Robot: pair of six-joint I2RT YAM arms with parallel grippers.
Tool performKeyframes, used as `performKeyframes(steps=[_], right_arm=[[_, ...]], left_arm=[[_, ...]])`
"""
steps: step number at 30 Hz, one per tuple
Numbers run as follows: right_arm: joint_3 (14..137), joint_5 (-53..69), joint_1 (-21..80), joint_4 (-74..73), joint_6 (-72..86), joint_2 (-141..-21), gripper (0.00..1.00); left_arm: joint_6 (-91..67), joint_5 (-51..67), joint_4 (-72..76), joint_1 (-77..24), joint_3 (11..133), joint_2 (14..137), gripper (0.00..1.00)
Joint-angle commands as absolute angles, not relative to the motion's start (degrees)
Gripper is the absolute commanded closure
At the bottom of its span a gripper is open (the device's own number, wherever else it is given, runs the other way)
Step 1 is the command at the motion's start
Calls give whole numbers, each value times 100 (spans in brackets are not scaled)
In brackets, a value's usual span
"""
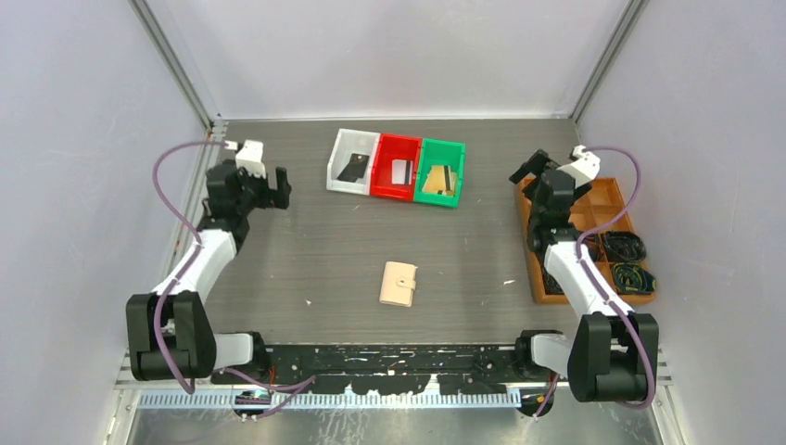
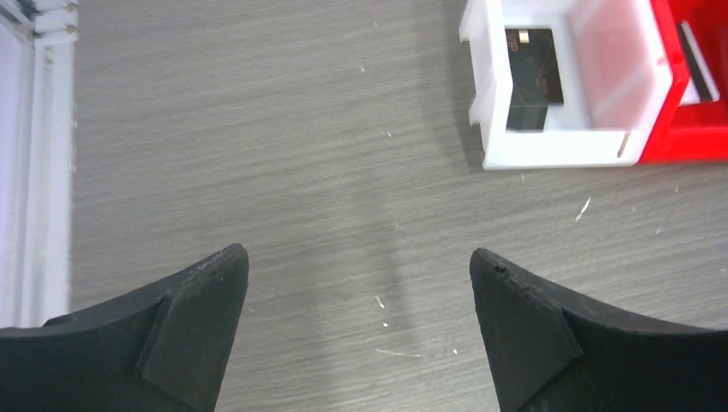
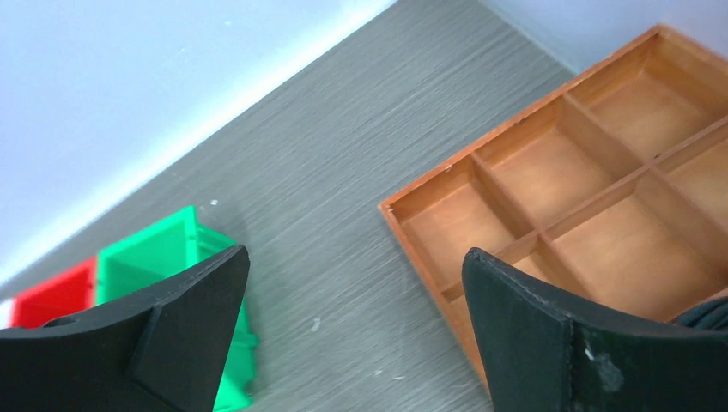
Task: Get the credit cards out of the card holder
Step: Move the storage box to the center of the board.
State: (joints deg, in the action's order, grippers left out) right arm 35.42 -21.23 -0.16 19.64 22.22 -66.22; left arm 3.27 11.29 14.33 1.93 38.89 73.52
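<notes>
The beige card holder [image 1: 399, 283] lies folded shut on the grey table, in the middle near the front. A black card [image 1: 352, 168] lies in the white bin [image 1: 335, 163], a white-grey card [image 1: 401, 171] in the red bin [image 1: 380, 169], a gold card [image 1: 438, 181] in the green bin [image 1: 458, 172]. The black card also shows in the left wrist view [image 2: 532, 75]. My left gripper [image 1: 275, 189] is open and empty at the far left, left of the bins. My right gripper [image 1: 524, 171] is open and empty at the far right, over the back left corner of the orange tray.
An orange compartment tray [image 1: 535, 250] stands at the right edge; its near compartments hold dark coiled cables [image 1: 623, 246]. It also shows in the right wrist view [image 3: 481, 163]. White enclosure walls stand on three sides. Small white specks lie on the table.
</notes>
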Motion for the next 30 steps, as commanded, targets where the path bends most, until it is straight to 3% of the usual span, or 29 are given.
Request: performKeyframes(steps=[1,5,8,17,25,30], right_arm=[[4830,-2178,-19,-136,3741,-6795,0],[5484,-904,-7,-631,3654,-7331,1],[5985,-938,473,-840,3427,-7722,1],[8169,-1964,2286,-1942,2913,-9509,8],[10144,-2183,2749,-2928,2615,-11466,24],[10740,-2267,2754,-3138,2546,-12038,31]], left_arm=[[514,1702,-1370,556,5454,7290,0],[422,1940,-3031,683,6873,7774,0],[487,2155,-3706,689,7413,8038,0],[695,2511,-4443,675,7444,8068,0],[995,2612,-4965,674,7322,7859,0],[1326,2898,-5424,669,7409,7747,0]])
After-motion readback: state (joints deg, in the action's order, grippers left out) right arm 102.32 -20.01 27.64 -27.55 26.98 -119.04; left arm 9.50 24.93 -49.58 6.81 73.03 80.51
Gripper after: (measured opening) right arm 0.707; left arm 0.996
